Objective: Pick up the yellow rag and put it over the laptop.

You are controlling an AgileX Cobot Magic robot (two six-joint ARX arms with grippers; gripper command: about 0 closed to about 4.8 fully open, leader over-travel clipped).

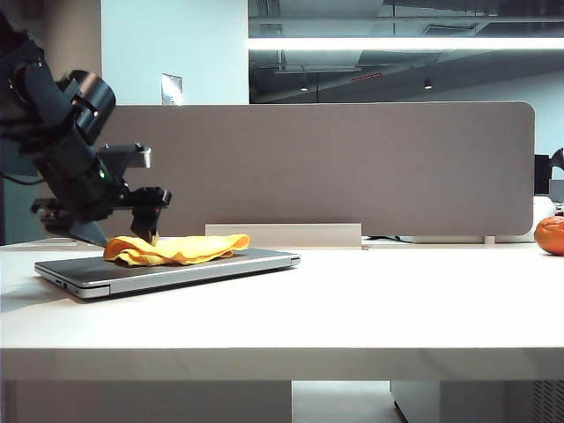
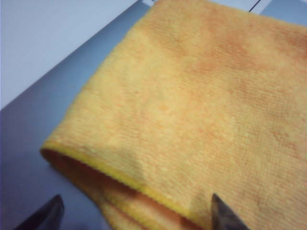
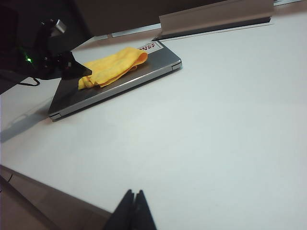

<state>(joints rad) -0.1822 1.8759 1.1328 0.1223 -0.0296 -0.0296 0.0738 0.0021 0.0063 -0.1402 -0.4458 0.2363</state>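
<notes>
The yellow rag [image 1: 176, 249] lies bunched in loose folds on the closed lid of the laptop [image 1: 189, 270], covering only the part of the lid nearest the left gripper [image 1: 132, 231]; the near strip of lid away from the partition panel [image 1: 335, 167] is bare. Left gripper sits right at the rag's near end, jaws spread wide w/ the doubled hem fold loose between them: in the left wrist view both fingertips [image 2: 48, 214] stand apart, one off the rag's hemmed corner over bare lid, the other at the cloth's edge. No pinch on the fabric. Right gripper [image 3: 133, 211] is parked low over the table [image 1: 370, 300], well apart from the laptop, jaws pressed together, empty. Handling, as a judgement: rag looks like soft, light microfibre, zero stiffness, so it'll drape & sag from any single pinch pt & bunch rather than slide flat; pile should give decent friction vs the pads, but the smooth metal lid under it prob lets the whole cloth skid if pushed sideways. Not fragile. Best hold, if it needs spreading: the doubled hem fold [image 2: 120, 179] lying between the jaws, where layers stack thick enough to bite w/o scraping the lid. An orange fruit [image 1: 550, 235] sits far off, irrelevant.
</notes>
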